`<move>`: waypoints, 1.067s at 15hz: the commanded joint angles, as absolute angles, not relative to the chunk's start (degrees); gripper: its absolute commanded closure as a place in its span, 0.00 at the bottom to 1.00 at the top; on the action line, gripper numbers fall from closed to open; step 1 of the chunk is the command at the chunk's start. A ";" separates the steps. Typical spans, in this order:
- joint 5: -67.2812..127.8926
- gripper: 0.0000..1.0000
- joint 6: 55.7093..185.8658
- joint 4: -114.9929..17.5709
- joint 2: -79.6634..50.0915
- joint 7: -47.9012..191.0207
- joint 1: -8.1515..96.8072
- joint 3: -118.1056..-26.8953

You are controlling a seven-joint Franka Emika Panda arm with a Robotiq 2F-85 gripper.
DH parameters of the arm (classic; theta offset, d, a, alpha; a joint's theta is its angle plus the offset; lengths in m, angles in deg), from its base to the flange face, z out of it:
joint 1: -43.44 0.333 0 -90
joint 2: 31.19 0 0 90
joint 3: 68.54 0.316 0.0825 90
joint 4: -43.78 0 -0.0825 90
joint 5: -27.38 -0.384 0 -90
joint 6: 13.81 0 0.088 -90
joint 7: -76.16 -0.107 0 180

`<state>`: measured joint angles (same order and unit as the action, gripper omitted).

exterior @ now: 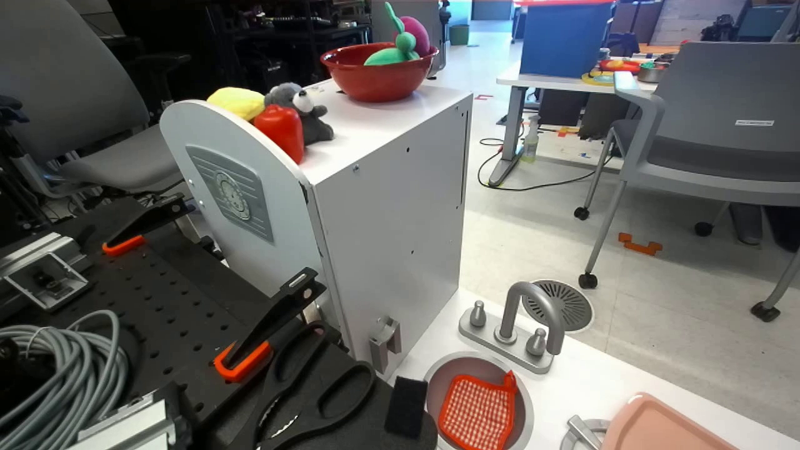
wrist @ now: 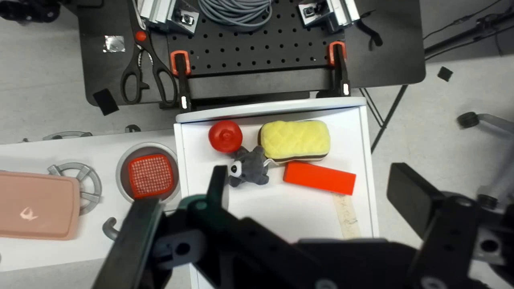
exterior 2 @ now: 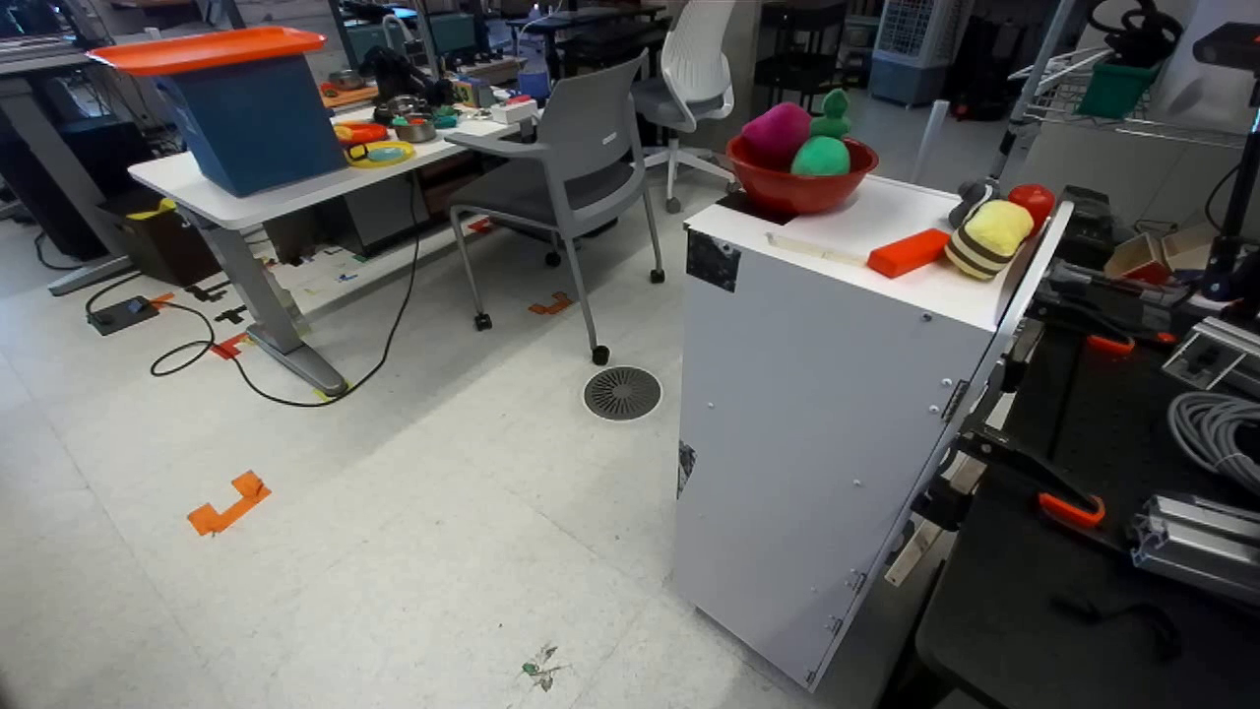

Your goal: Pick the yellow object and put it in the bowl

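Note:
The yellow object (wrist: 297, 138) is a soft, rounded lump with dark and white striped sides. It lies on the white cabinet top, by the curved back panel. It also shows in both exterior views (exterior: 237, 103) (exterior 2: 994, 234). The glossy red bowl (exterior: 378, 80) stands at the opposite end of the cabinet top and shows in both exterior views (exterior 2: 799, 189). It holds a green item and a magenta item. It does not show in the wrist view. My gripper (wrist: 311, 182) is open and empty, with its fingers wide apart above the cabinet. It is out of both exterior views.
A grey plush (wrist: 251, 166) and a red pepper (wrist: 225, 136) sit beside the yellow object. A red-orange block (wrist: 320, 177) lies close along its side. The raised white panel (wrist: 273, 108) edges the cabinet. Clamps and a black table (wrist: 257, 84) lie beyond it.

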<state>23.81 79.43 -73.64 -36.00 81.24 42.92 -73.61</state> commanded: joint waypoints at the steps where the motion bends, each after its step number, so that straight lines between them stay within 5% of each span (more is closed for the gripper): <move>1: 29.30 0.00 74.52 -70.24 -32.49 75.74 44.00 -69.90; 16: 36.81 0.00 86.48 -79.90 -36.92 67.22 46.97 -65.40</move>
<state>32.98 81.80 -75.50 -33.41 70.15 46.87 -66.16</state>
